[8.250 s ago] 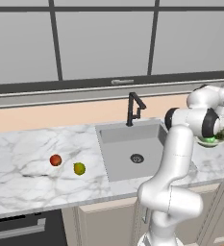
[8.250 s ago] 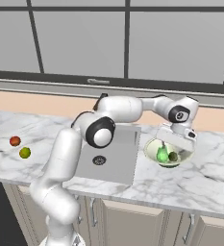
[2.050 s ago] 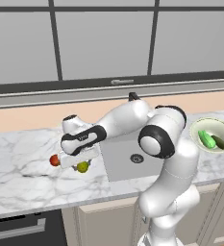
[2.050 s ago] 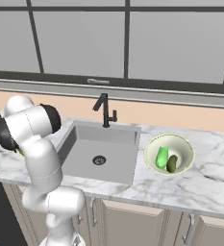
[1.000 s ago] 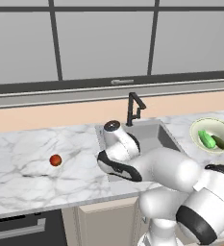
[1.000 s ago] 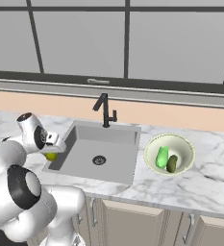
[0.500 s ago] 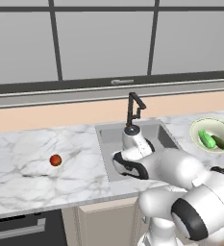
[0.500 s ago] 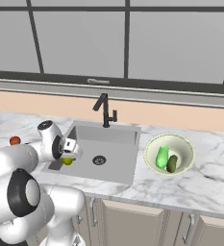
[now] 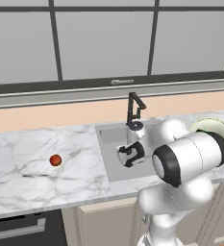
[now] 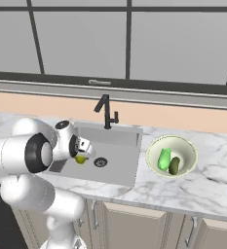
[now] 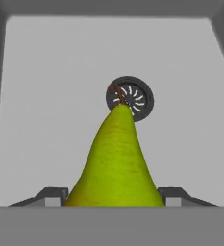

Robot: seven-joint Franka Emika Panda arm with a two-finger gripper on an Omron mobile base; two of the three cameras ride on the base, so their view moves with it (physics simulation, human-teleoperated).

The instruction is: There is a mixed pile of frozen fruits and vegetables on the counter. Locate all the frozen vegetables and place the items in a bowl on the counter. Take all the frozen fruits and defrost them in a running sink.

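My gripper point(image 10: 81, 155) is shut on a yellow-green pear point(image 11: 117, 163), one of the frozen fruits, and holds it low over the grey sink point(image 10: 119, 156). In the hand view the pear's tip points at the round drain point(image 11: 130, 98). The red round fruit point(image 9: 56, 160) lies alone on the marble counter point(image 9: 17, 149) left of the sink point(image 9: 108, 144). At the right stands the cream bowl point(image 10: 187, 146) with both frozen vegetables in it: a light-green piece point(image 10: 163, 159) and a dark-green cucumber point(image 10: 174, 166).
The black faucet point(image 10: 105, 109) rises behind the basin, close to the hand point(image 9: 131, 153). My white arm covers most of the bowl point(image 9: 207, 124) in the left base view. A window wall runs behind the counter.
The gripper has carried the pear from the sink's left edge to the right, out over the basin near the drain. The red fruit and the bowl have stayed put.
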